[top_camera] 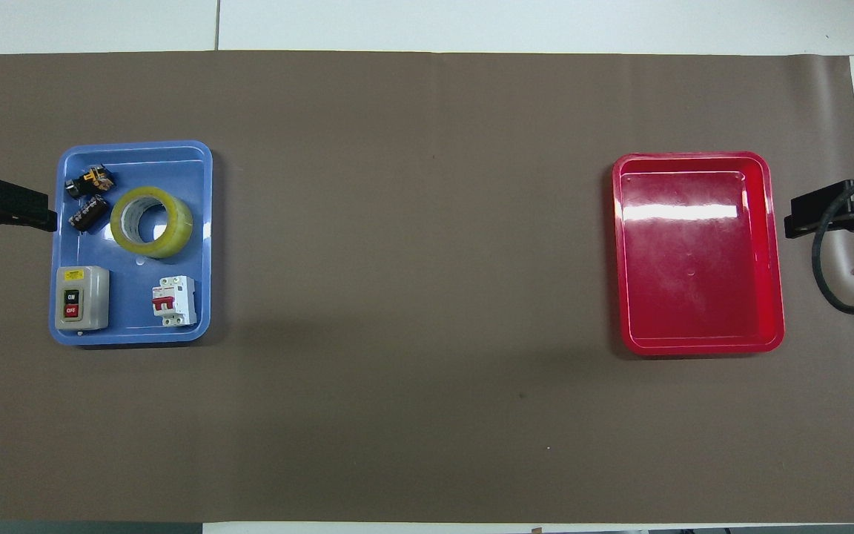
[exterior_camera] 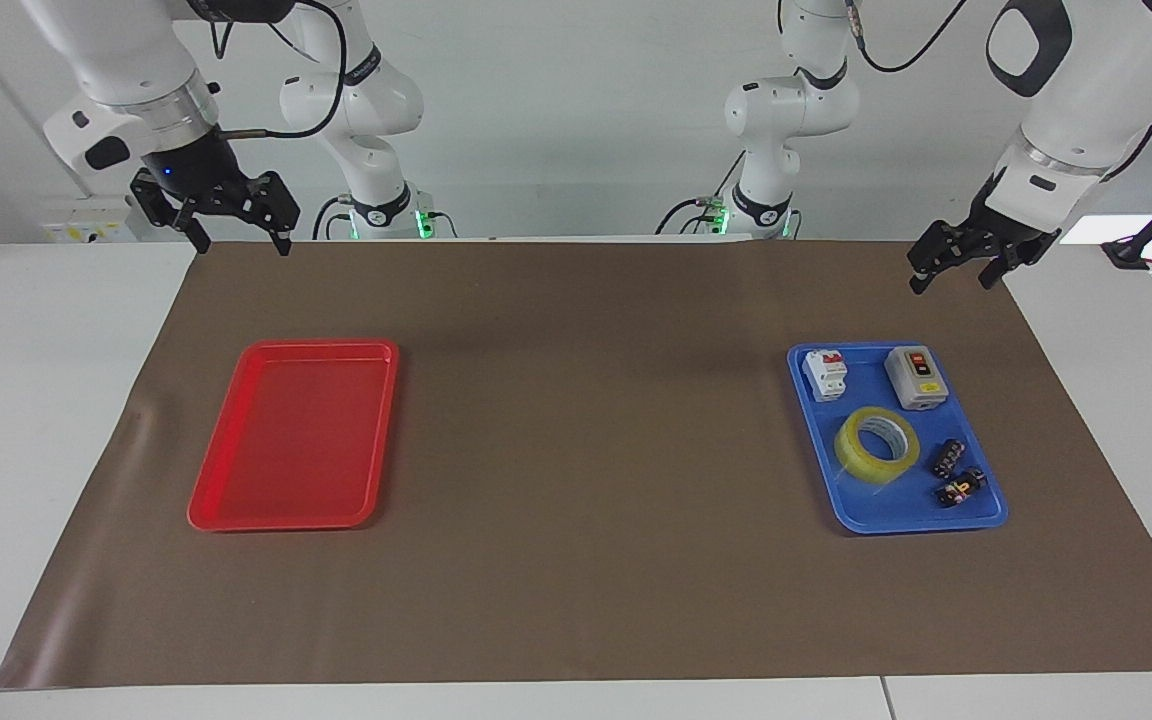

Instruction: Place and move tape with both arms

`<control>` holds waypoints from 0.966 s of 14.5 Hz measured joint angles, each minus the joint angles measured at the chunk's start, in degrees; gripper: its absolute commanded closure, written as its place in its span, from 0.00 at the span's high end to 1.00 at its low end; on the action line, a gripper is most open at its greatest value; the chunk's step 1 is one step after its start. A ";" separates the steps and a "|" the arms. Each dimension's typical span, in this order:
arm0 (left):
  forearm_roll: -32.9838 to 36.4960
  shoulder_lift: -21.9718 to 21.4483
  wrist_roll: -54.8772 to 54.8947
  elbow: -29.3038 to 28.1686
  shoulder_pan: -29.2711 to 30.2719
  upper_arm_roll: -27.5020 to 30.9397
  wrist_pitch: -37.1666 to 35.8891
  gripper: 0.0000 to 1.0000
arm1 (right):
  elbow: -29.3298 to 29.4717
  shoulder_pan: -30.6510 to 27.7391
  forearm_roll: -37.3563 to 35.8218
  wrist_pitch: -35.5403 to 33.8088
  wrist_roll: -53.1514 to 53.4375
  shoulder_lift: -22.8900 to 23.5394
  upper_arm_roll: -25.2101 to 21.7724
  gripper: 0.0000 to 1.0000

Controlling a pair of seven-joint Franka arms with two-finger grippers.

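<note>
Two trays well apart; tape (exterior_camera: 876, 445) mid blue tray (exterior_camera: 981, 515); wide bare mat (exterior_camera: 586, 450) between.

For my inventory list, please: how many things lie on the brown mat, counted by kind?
Trays: 2, blue tray and red tray
Tape: 1
Switch box: 1
Circuit breaker: 1
Small dark parts: 2
Total: 7

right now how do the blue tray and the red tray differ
The blue tray holds the tape, a grey switch box, a white breaker and two small dark parts; the red tray holds nothing. The blue tray lies toward the left arm's end of the table, the red tray toward the right arm's end. The trays look about the same size. Both are rectangular, rimmed, flat on the brown mat.
</note>
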 measured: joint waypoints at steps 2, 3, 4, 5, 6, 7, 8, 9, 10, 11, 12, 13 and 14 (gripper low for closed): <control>0.00 -0.07 0.00 -0.17 0.00 0.00 0.06 1.00 | 0.00 0.00 0.00 -0.16 0.00 0.00 -0.03 1.00; 0.01 -0.10 0.00 -0.18 0.00 0.00 0.08 1.00 | 0.00 0.00 0.00 -0.25 0.00 0.00 -0.03 1.00; 0.02 -0.15 0.01 -0.26 0.00 0.00 0.21 1.00 | 0.00 0.00 0.00 -0.35 0.00 0.00 -0.03 1.00; 0.05 -0.23 0.01 -0.64 0.01 0.00 0.82 1.00 | 0.00 0.00 0.00 -0.49 0.00 0.00 -0.03 1.00; 0.10 -0.33 0.01 -1.55 0.03 0.01 2.17 1.00 | 0.00 0.00 0.00 -0.65 0.00 0.00 -0.03 1.00; 0.13 -0.40 0.01 -3.14 0.08 0.05 4.50 1.00 | 0.00 0.00 0.00 -0.85 0.00 0.00 -0.03 1.00; 0.15 -0.39 0.01 -5.47 0.15 0.10 7.82 1.00 | 0.00 0.00 0.00 -0.95 0.00 0.00 -0.03 1.00; 0.15 -0.29 0.02 -8.12 0.28 0.13 11.47 1.00 | 0.00 0.00 0.00 -1.02 0.00 0.00 -0.03 1.00; 0.15 -0.02 0.04 -10.54 0.48 0.14 14.69 1.00 | 0.00 0.00 0.00 -1.25 0.00 0.00 -0.03 1.00; 0.15 0.55 0.09 -12.52 0.69 0.18 17.57 1.00 | 0.00 0.00 0.00 -1.69 0.00 0.00 -0.04 1.00; 0.15 1.36 0.12 -13.76 0.80 0.24 19.92 1.00 | 0.00 0.00 0.00 -1.97 0.00 -0.01 -0.04 1.00; 0.16 2.52 0.14 -14.62 0.88 0.32 22.18 1.00 | 0.00 -0.01 0.00 -2.01 0.00 -0.02 -0.07 1.00; 0.16 3.92 0.16 -15.20 1.00 0.37 24.31 0.99 | 0.00 -0.02 0.00 -2.01 0.00 -0.03 -0.11 1.00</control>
